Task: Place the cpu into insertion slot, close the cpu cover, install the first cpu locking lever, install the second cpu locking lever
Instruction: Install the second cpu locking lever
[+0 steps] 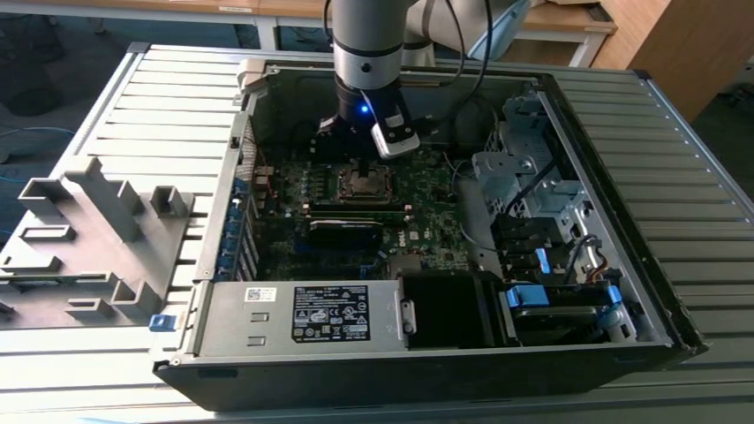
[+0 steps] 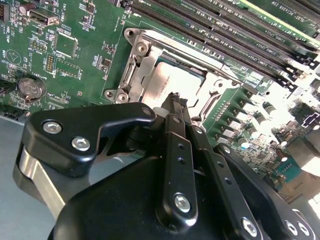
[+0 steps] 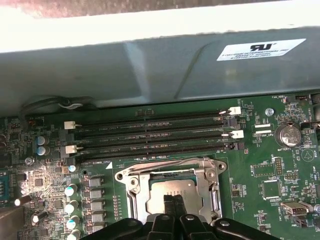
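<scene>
The cpu [image 2: 164, 82] lies flat in the insertion slot [image 1: 363, 184] on the green motherboard, its silvery top showing in both wrist views. The cpu cover [image 2: 131, 75], a silvery frame, lies down around the chip [image 3: 172, 187], and its rim [image 3: 212, 186] frames the chip's edges. My gripper [image 2: 176, 103] stands right over the chip with its black fingers pressed together and nothing between them; the fingertips [image 3: 168, 204] sit at the chip's top face. A thin metal lever [image 3: 160, 169] runs along the socket's edge beside the memory slots. Whether the levers are latched I cannot tell.
The motherboard sits inside an open computer case [image 1: 224, 230] on a slatted metal table. Long black memory slots [image 3: 150, 135] run beside the socket, close to the case wall [image 3: 150, 75]. A drive cage [image 1: 531, 185] and cables stand on the exterior view's right, a power supply [image 1: 306, 314] in front.
</scene>
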You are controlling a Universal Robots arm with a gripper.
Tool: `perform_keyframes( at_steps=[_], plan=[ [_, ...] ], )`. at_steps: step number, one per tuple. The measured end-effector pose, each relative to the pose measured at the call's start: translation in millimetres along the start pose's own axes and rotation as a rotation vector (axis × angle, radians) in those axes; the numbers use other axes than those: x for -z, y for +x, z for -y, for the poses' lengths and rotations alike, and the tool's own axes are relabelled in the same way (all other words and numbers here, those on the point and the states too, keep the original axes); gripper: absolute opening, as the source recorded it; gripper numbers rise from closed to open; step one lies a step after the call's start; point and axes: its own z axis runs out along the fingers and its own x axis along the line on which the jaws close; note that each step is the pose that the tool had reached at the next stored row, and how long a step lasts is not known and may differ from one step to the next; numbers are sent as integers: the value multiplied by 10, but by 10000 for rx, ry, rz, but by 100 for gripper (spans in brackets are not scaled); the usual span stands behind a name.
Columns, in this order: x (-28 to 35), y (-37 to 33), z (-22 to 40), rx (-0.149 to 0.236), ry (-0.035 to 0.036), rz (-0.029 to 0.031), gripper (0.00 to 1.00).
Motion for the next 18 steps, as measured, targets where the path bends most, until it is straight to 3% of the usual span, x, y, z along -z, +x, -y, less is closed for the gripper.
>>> perform_keyframes(
  at_steps=[10,18],
  plan=[
    [4,0,0,0,1,-1,11],
    [115,-3,-6,0,0,0,11]
  ],
)
